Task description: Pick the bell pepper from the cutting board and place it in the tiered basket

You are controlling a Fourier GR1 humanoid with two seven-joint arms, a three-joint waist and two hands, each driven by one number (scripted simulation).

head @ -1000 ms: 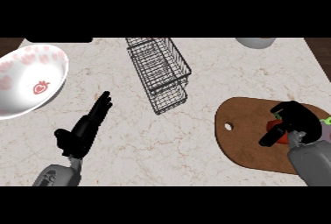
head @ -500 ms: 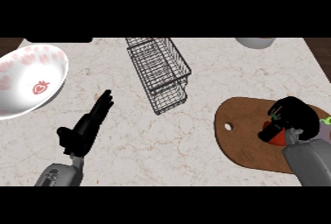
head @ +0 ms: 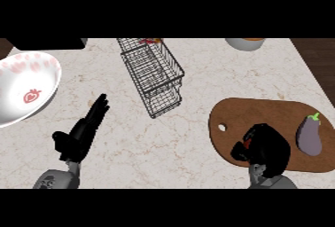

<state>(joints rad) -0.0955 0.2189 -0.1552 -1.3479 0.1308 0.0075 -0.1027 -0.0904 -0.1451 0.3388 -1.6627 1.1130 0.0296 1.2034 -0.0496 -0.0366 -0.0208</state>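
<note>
Now the view has swung right compared with a moment ago, and the whole cutting board [head: 274,119] sits in frame, brown and rounded, with a purple eggplant [head: 309,136] lying on its right side that was cut off before. The right hand [head: 267,148] is down on the board's lower middle, fingers curled over something, and just a sliver of red peeks out at its left edge: that's the bell pepper [head: 247,142], nearly swallowed by the hand. A second ago more of the red showed, with a touch of green beside it; now the fingers have closed further round it. So the grasp looks made, or very close to it, though the pepper is not clearly off the board.

Over on the left, the left hand [head: 82,133] rests on the counter [head: 189,146], fingers straight and relaxed, holding nothing, much as it was earlier.

The tiered basket [head: 152,75], black wire, stands well apart from the board, up and to the left of it. A big white bowl [head: 23,91] with pink markings sits at the far left edge.

What that means: I'd say picking is nearly settled, and the carry across to the basket is all still ahead.
</note>
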